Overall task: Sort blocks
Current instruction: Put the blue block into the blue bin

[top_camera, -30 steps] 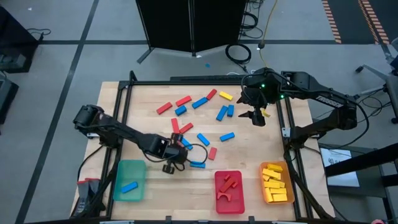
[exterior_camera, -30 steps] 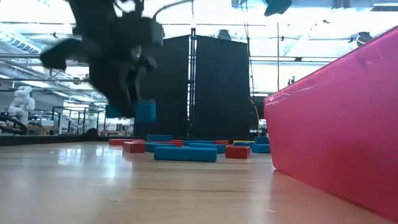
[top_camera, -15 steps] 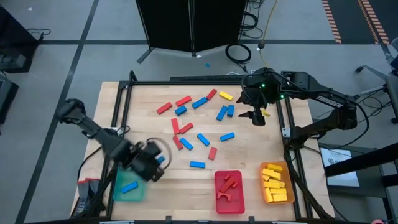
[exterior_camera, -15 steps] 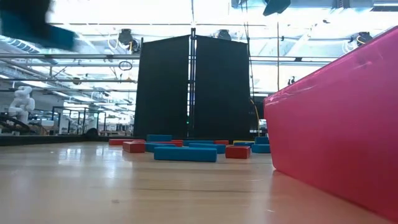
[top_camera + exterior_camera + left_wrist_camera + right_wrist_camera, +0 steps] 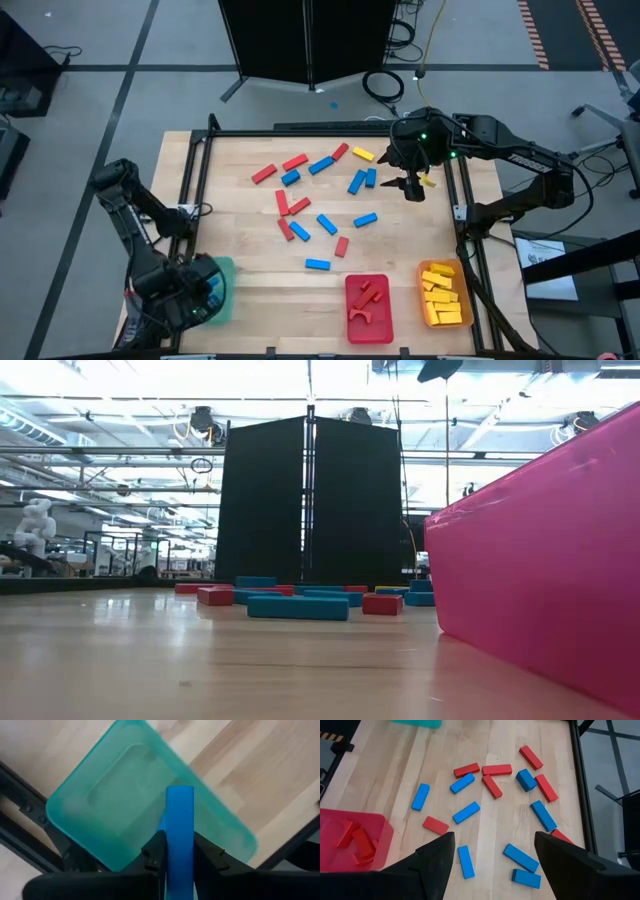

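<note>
Step in hand: delivery of a blue block [image 5: 179, 840] to the green tray [image 5: 120, 815] at the desk's near left corner. The block is clamped level between the fingers of the left gripper [image 5: 190, 295], which hangs directly above the tray. A second blue block already lies in the tray, but it is mostly hidden behind the held one.

The right gripper [image 5: 412, 183] waits over the far right part of the desk [image 5: 230, 220], fingers spread wide and empty.

Still loose on the desk: red and blue blocks [image 5: 466, 812] scattered across the middle and far side, plus a yellow one [image 5: 362, 154] near the far edge. The red tray [image 5: 368, 309] and orange tray [image 5: 444, 294] along the near edge already hold pieces of their own colours.

Next move, judged: the fingers are to be opened so the block drops inside the tray walls, then the arm is to be lifted clear toward another loose blue block.
</note>
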You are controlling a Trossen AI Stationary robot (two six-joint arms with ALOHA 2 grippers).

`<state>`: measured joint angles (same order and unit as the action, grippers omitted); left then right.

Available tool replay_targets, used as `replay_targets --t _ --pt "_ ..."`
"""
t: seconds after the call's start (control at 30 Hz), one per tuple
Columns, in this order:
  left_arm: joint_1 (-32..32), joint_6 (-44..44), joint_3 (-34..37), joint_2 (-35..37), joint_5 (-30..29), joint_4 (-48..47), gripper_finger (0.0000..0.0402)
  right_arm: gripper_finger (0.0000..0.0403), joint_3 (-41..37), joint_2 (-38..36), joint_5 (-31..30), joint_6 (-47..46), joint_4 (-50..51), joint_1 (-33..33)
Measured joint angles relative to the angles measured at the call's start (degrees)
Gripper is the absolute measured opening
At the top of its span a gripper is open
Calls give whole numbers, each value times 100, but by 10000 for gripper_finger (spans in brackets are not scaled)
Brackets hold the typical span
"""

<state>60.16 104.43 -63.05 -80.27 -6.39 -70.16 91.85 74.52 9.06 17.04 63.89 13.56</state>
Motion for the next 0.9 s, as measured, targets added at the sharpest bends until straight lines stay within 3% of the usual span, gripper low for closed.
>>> replay_targets --t 0.13,0.37,0.53,0.6,0.73,0.9 --pt "191 26 147 0 -10 12 66 270 0 0 2 -193 -68 0" --pt "197 26 249 0 -25 42 195 270 0 0 26 -345 -71 0" --pt "142 33 251 0 -18 104 260 270 0 0 3 -345 -71 0" --pt "60 149 251 0 -9 161 273 270 0 34 -164 -467 -97 -2" --pt "-133 172 251 0 -80 373 279 270 -321 213 -1184 -587 -391 25" --pt "-304 172 251 2 -263 539 280 270 -1417 506 -935 -153 -1153 261"
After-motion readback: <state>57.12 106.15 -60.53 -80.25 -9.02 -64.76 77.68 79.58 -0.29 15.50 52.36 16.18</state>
